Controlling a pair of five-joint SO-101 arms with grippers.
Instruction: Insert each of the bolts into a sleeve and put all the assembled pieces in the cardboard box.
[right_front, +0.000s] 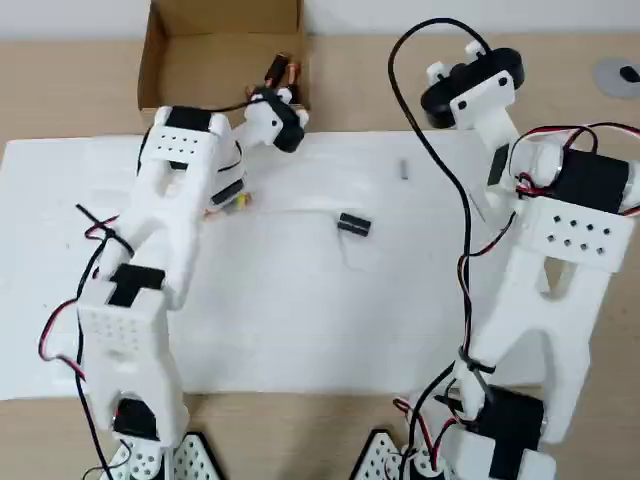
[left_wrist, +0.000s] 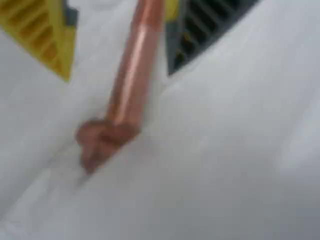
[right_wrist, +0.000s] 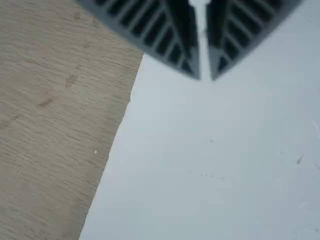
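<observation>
A copper bolt (left_wrist: 131, 85) lies within my open left gripper (left_wrist: 120, 72), between its yellow finger (left_wrist: 40, 35) and dark ribbed finger (left_wrist: 210, 25). The bolt is tilted, with its head resting on the white sheet. From above, the left gripper (right_front: 234, 200) sits low over the sheet's left part, below the cardboard box (right_front: 165, 60). A copper and black assembled piece (right_front: 280, 72) lies in the box. A black sleeve (right_front: 353, 224) lies mid-sheet and a small grey bolt (right_front: 404, 169) farther back. My right gripper (right_wrist: 201, 75) is shut and empty, at the sheet's edge beside bare wood.
The white sheet (right_front: 300, 320) covers most of the wooden table (right_front: 60, 90). A grey disc (right_front: 615, 76) sits at the far right corner. The right arm's black cable (right_front: 462, 215) loops over the sheet's right part. The sheet's near half lies between the two arms.
</observation>
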